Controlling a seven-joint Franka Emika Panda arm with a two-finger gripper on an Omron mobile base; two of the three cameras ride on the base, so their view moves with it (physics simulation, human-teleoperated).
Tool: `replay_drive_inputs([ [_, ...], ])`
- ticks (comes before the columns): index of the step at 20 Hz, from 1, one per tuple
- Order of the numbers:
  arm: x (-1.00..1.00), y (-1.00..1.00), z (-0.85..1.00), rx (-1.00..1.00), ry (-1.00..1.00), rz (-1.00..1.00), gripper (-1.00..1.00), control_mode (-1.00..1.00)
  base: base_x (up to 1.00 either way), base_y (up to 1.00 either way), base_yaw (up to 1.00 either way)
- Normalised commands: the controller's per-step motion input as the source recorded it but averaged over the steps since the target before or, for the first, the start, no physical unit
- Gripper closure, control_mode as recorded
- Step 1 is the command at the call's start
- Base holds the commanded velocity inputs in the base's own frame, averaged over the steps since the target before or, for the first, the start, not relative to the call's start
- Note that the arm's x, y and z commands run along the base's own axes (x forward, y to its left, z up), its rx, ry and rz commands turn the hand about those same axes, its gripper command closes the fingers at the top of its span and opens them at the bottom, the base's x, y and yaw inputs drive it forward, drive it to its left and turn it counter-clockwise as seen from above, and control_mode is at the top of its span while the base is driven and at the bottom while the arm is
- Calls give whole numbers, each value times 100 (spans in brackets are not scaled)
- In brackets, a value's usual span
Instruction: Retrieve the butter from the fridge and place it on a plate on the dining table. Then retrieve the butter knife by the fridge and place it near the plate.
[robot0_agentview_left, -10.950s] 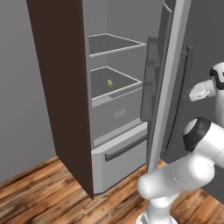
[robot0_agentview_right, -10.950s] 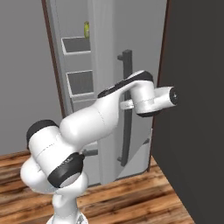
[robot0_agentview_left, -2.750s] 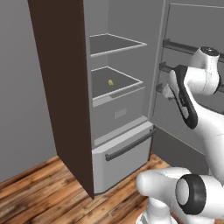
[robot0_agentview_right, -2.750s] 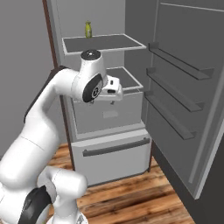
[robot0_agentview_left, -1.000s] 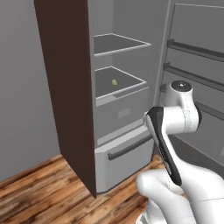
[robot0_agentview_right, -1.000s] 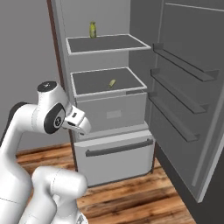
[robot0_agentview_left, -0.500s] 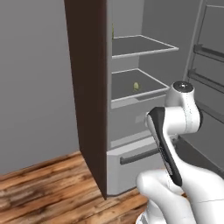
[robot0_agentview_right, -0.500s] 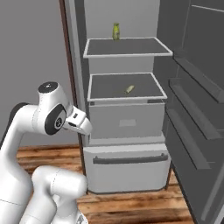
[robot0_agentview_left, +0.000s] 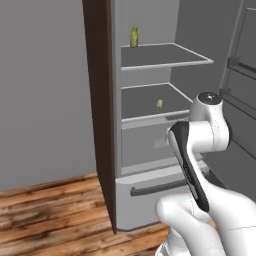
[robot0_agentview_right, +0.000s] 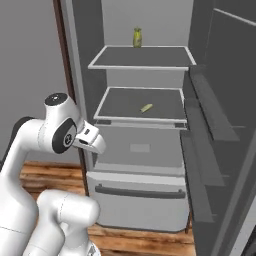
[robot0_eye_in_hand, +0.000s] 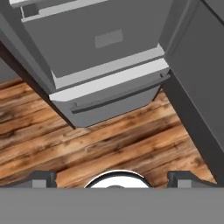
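Observation:
The fridge (robot0_agentview_left: 150, 200) (robot0_agentview_right: 140, 195) stands wide open. The butter (robot0_agentview_left: 159, 103) (robot0_agentview_right: 146, 107), a small pale-yellow stick, lies on the middle shelf. My arm is folded back close to the base. My gripper (robot0_agentview_right: 97, 145) hangs below shelf height, left of the fridge drawer and well short of the butter. In the hand view my gripper (robot0_eye_in_hand: 113, 178) looks down at the drawer front (robot0_eye_in_hand: 109, 94) and the wooden floor; its fingertips (robot0_eye_in_hand: 43, 177) stand far apart, open, with nothing between them. The plate, the dining table and the butter knife are out of view.
A small yellow-green bottle (robot0_agentview_left: 134, 37) (robot0_agentview_right: 137, 37) stands on the top shelf. The open fridge door (robot0_agentview_right: 220, 125) with its racks juts out on the right. A dark-brown side panel (robot0_agentview_left: 100, 115) borders the fridge on the left, beside a grey wall.
The whole picture has shifted: the base has moved, so the fridge's shelves now face the cameras more squarely. The arm keeps its folded pose and the gripper stays open.

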Motion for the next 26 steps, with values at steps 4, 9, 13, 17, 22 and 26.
replay_drive_inputs([
  [4, 0, 0, 0, 0, 0, 0, -100, 100, 10, -41, 24],
  [9, 0, 0, 0, 0, 0, 0, -100, 100, 40, -8, -12],
  [13, 0, 0, 0, 0, 0, 0, -100, 100, 22, -11, -34],
  [17, 0, 0, 0, 0, 0, 0, -100, 100, 41, -13, -10],
  [22, 0, 0, 0, 0, 0, 0, -100, 100, 58, -4, 0],
  [26, 0, 0, 0, 0, 0, 0, -100, 100, 69, -34, 0],
])
